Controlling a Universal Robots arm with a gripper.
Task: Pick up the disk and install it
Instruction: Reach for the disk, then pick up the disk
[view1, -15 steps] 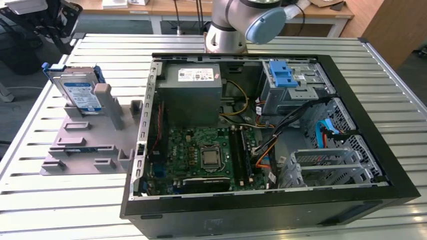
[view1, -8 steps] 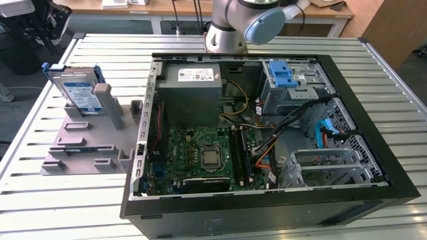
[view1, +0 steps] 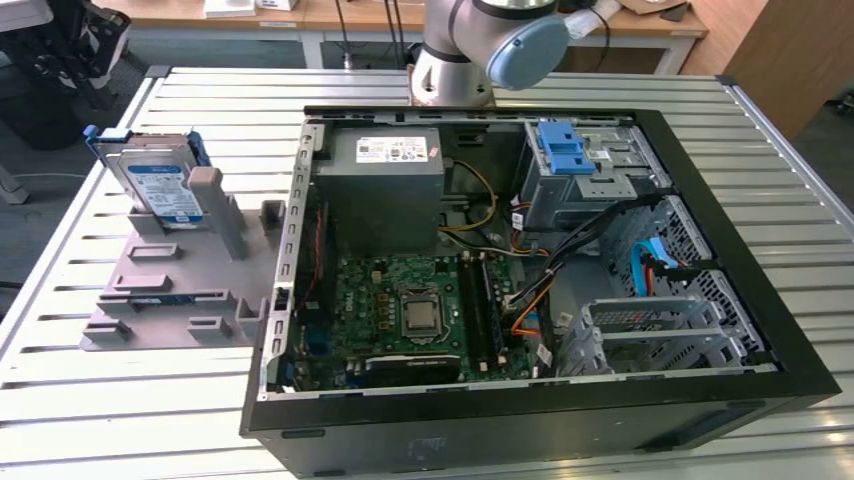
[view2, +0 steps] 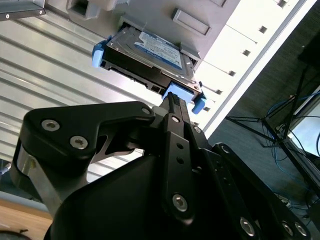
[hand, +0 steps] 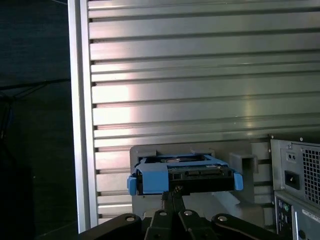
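Note:
The disk (view1: 158, 187) stands on edge in a grey holder (view1: 174, 292) on the exterior view's left, its white-and-blue label facing the camera and its blue bracket around it. Both wrist views look along my gripper toward the disk (view2: 150, 56) (hand: 186, 174). My gripper (view2: 171, 98) (hand: 173, 193) has its black fingers pressed together with nothing between them. Their tips line up with the bracket's blue end tab, and no contact with it shows.
An open black computer case (view1: 534, 425) lies beside the holder, with a motherboard (view1: 407, 310), a grey power supply box (view1: 387, 175) and a metal cage with a blue latch (view1: 577, 152). All rest on a slatted metal table (view1: 134, 420). The arm's base (view1: 454, 60) stands behind the case.

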